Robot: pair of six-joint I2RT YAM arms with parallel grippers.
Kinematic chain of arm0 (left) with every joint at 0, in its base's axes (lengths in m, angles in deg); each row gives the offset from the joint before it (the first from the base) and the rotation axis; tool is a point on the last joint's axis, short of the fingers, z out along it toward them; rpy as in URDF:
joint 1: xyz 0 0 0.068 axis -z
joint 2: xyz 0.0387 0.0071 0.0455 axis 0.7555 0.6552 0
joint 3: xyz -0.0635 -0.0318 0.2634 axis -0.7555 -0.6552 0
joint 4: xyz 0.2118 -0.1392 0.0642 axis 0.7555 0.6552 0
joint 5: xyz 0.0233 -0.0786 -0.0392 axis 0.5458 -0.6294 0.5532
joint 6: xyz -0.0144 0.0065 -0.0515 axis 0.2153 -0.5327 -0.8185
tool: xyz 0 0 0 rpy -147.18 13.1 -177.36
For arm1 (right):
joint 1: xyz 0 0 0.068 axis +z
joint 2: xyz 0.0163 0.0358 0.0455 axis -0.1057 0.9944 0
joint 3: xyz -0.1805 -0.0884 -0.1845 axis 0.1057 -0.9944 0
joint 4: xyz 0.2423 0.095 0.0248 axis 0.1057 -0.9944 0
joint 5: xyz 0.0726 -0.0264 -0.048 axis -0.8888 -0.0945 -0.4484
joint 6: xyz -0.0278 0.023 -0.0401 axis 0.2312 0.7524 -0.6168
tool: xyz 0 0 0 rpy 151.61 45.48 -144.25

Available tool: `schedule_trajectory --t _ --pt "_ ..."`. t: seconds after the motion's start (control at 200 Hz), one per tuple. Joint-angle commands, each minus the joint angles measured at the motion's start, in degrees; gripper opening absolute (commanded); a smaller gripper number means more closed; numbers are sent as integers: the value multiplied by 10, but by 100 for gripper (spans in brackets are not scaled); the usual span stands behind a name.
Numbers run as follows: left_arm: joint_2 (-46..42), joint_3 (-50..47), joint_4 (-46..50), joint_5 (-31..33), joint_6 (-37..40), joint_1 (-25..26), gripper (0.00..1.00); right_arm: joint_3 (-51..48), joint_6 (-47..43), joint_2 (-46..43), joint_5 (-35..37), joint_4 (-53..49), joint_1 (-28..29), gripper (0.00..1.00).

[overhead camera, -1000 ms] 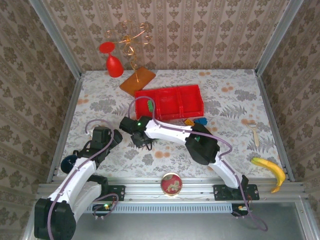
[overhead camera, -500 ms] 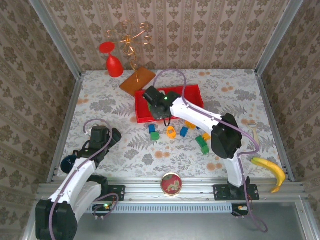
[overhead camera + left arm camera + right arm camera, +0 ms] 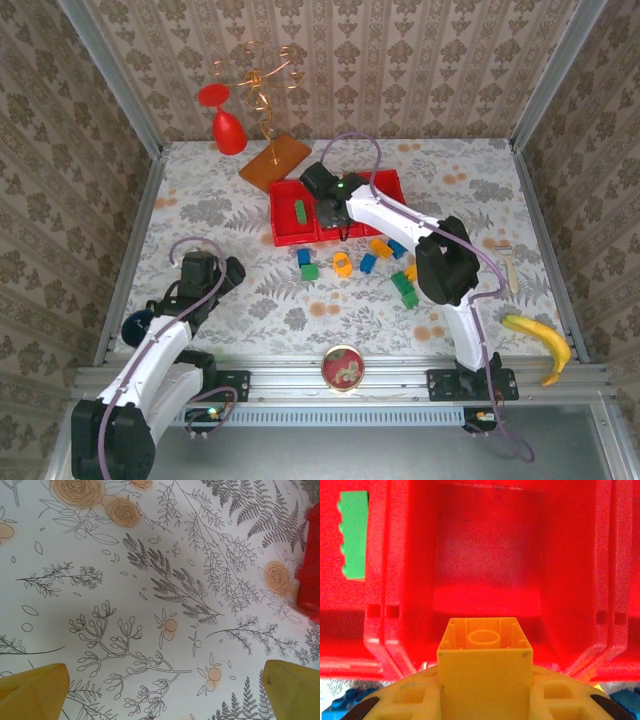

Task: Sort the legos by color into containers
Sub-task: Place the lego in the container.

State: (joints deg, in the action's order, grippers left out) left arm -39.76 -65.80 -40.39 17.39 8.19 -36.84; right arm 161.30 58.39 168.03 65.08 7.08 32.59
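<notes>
Table (image 3: 200,200) under floral-print cloth; damask-papered walls (image 3: 400,60), aluminium corner posts (image 3: 110,75). Right hand (image 3: 485,690) clamped on an orange-yellow lego (image 3: 485,647), middle compartment (image 3: 487,555) of the red tray (image 3: 385,190) just ahead of it, a green lego (image 3: 354,535) in the compartment to its left. Loose legos (image 3: 343,265) on the table behind it. Blue legos (image 3: 340,707) at its lower corners, mostly cut off. Left hand (image 3: 162,680), fingers (image 3: 35,692) wide apart over bare cloth; tray corner cropped far right.

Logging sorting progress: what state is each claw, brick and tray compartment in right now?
left claw, open, over bare tablecloth.
right claw, shut on yellow brick above middle compartment.
green brick, lying in left compartment.
middle compartment, empty.
loose bricks, unsorted on the tablecloth.
</notes>
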Motion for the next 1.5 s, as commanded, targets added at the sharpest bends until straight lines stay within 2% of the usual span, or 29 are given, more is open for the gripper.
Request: schedule_trajectory --t 0.0,0.44,0.685,0.97,1.145,1.365,1.495 --pt "4 12 -12 -15 18 -5 100 35 -19 17 24 -3 -6 27" --pt "15 27 -12 -23 35 3 100 64 -27 25 24 -14 -8 50" --pt "25 41 -13 -21 46 13 100 47 -19 -20 24 -19 -5 51" --pt "47 64 -13 4 51 61 100 -104 36 -159 25 6 -6 57" --pt "70 77 -23 23 48 100 100 -213 101 -233 21 -10 -8 59" --pt "104 73 -64 -3 34 118 100 -344 179 -266 -31 30 -7 65" --pt "117 78 -63 -2 32 124 100 -377 202 -254 -56 64 -5 70"
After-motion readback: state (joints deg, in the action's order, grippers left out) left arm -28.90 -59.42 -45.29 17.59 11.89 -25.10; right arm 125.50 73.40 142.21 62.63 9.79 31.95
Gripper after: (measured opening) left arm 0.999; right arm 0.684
